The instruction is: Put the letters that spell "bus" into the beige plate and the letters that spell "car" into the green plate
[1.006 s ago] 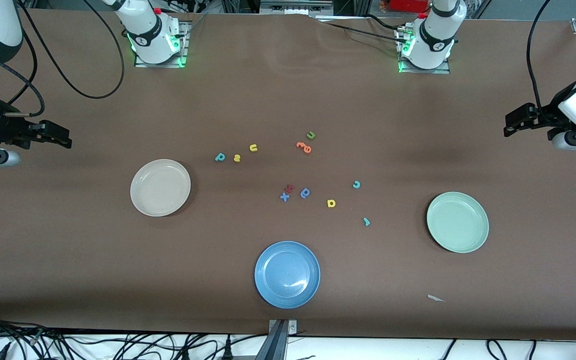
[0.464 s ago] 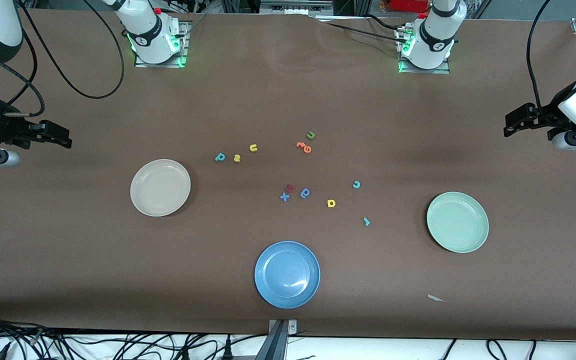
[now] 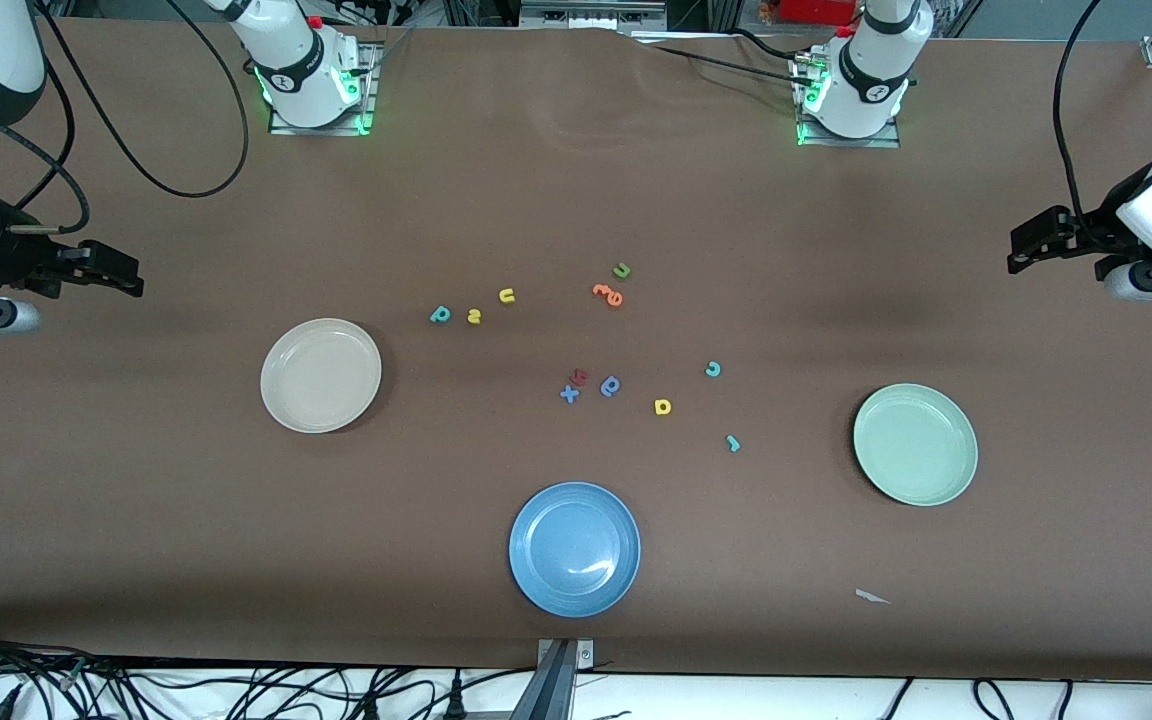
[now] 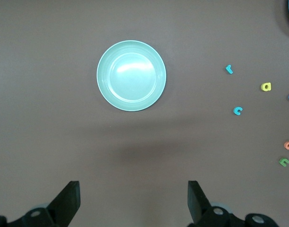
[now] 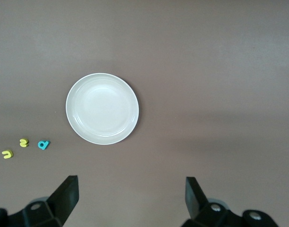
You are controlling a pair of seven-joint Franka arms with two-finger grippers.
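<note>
The left gripper point(image 3: 1026, 245) hangs with its fingers spread wide and nothing between them, up over the bare table at the left arm's end, and the right gripper point(image 3: 121, 275) hangs the same way, wide and holding nothing, over the right arm's end; both arms wait. Under them the brown table point(image 3: 576, 200) runs the whole width, with the two arm bases along one edge and loose black cables along the other. Three plates lie on it: the beige plate point(image 3: 321, 375) toward the right arm's end, the green plate point(image 3: 915, 444) toward the left arm's end, and a blue plate point(image 3: 574, 549) between them, nearest the front camera. All three hold nothing. The small letters lie scattered in the middle, well apart from either gripper. Near the beige plate sit the teal b point(image 3: 440, 314), the yellow s point(image 3: 474, 317) and the yellow u point(image 3: 506, 296) in a row. Closer to the green plate lie the teal c point(image 3: 713, 369), the yellow a point(image 3: 663, 406) and the teal r point(image 3: 733, 443). An orange letter point(image 3: 609, 293) lies near a green u point(image 3: 622, 270), and a dark blue letter point(image 3: 611, 385) lies beside a blue x point(image 3: 569, 394).
</note>
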